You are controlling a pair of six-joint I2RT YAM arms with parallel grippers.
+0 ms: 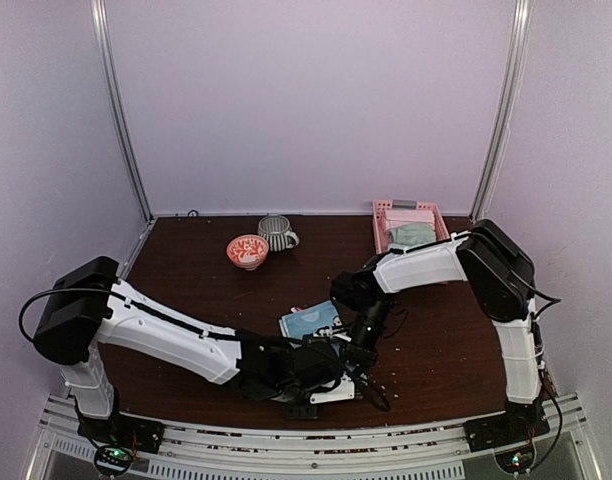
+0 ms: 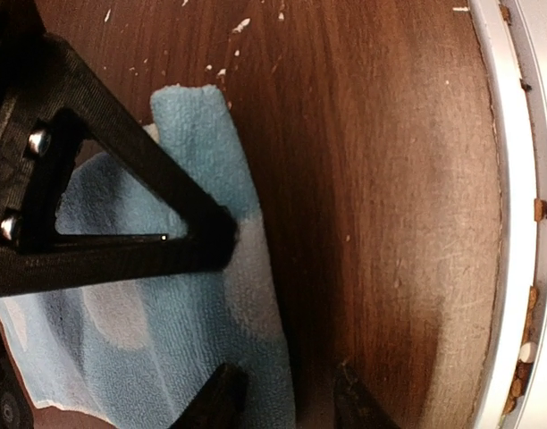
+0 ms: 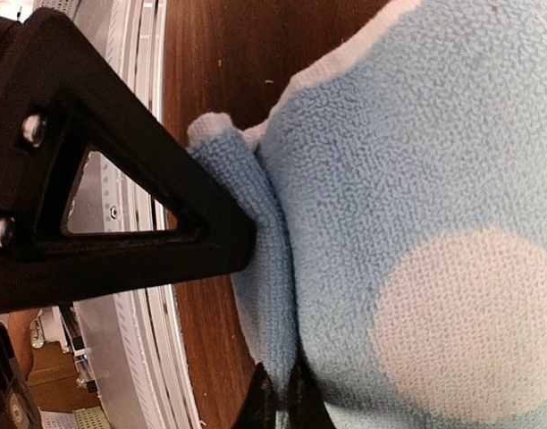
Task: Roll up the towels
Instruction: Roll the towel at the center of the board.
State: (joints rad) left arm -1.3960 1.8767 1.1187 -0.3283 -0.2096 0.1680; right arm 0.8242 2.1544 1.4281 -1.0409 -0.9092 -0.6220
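Lying beyond towel (image 1: pixel 311 320): bowl (image 1: pixel 247 250), mug (image 1: pixel 277 232), perhaps basket (image 1: pixel 409 225).

dotted blue towel (image 2: pixel 195 165) flat on wood table (image 2: pixel 390 223); left gripper (image 2: pixel 287 402) fingertips apart, straddling towel's right edge.

Open table (image 1: pixel 186 275) at 9–10 o'clock of dotted towel (image 1: pixel 310 321). Bowl (image 1: pixel 247 251) and mug (image 1: pixel 277 233) block 11; basket (image 1: pixel 410 226) at 1 (left arm (image 1: pixel 176 335) fills 8, right arm (image 1: pixel 426 268) fills 2).
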